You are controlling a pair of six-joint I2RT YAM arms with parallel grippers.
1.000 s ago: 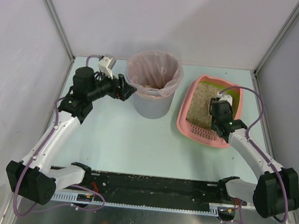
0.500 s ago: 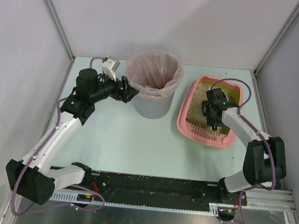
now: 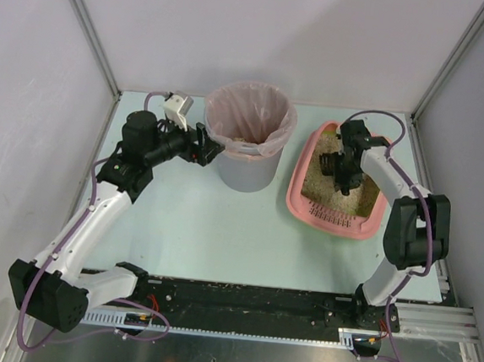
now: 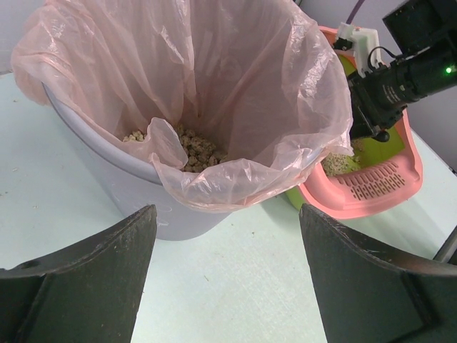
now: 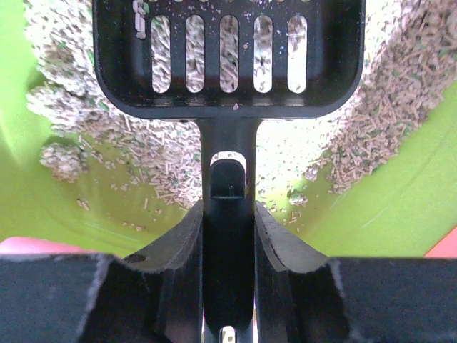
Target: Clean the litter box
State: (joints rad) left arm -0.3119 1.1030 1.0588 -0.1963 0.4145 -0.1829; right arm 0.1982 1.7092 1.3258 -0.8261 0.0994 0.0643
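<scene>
You had the right gripper [image 5: 228,214] clamped on the handle of the black scoop [image 5: 228,64], its blade over the granules inside the litter box [image 3: 295,201]. The box lay at the right rear of the table [image 3: 188,219]. The right arm reached along the box's right side, wrist turned inward. The left gripper [image 4: 225,221], jaws apart, faced the grey bin [image 3: 244,171]. Pale walls enclosed the table.

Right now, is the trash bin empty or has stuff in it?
Not empty: beige clumps lie low inside the bag-lined bin.

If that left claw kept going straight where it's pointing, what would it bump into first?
Most likely the grey round plastic bin with its pinkish bag, standing right ahead of the open left gripper; how near is unclear.
</scene>
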